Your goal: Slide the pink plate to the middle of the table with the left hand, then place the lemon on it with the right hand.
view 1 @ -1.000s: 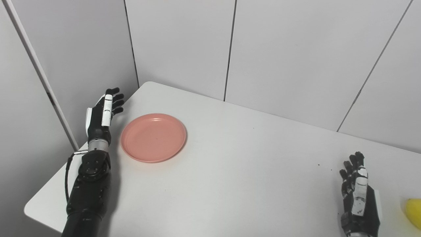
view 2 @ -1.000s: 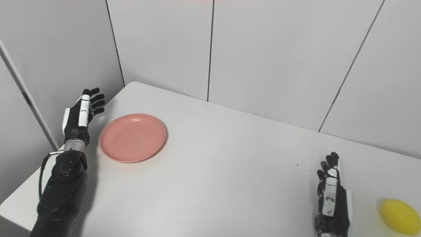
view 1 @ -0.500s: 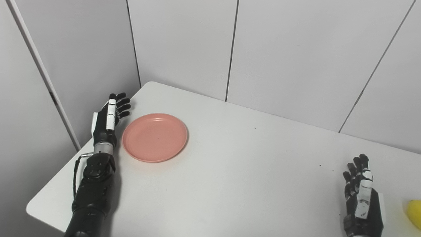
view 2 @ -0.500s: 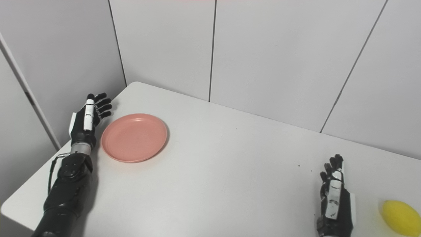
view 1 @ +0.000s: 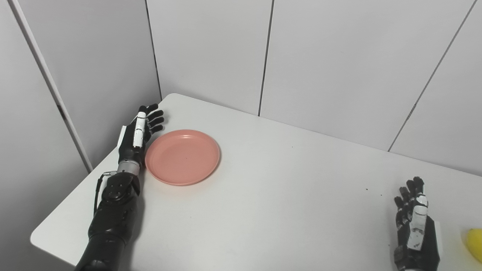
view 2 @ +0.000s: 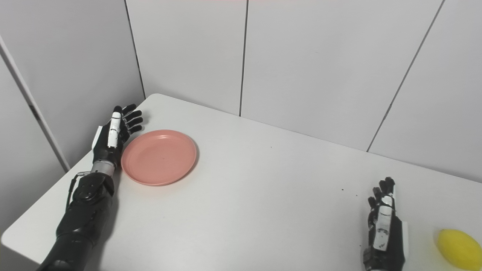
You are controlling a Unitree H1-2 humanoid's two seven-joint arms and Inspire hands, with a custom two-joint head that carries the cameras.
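A pink plate (view 1: 183, 157) lies flat on the white table (view 1: 263, 195) at its left side. My left hand (view 1: 138, 133) is open, fingers straight, edge-on against the plate's left rim; it also shows in the right eye view (view 2: 113, 134). My right hand (view 2: 384, 229) is open and empty, resting near the table's front right. A yellow lemon (view 2: 456, 248) lies on the table just right of the right hand, apart from it; only its edge shows in the left eye view (view 1: 475, 244).
Grey wall panels (view 1: 324, 60) stand close behind the table and along its left side. The table's rounded far corner (view 1: 171, 97) is just beyond the left hand. A few small dark specks (view 1: 367, 188) lie on the table.
My left hand has moved right, onto the table, up against the plate's left rim, and the plate has shifted a little to the right. The right hand has barely moved.
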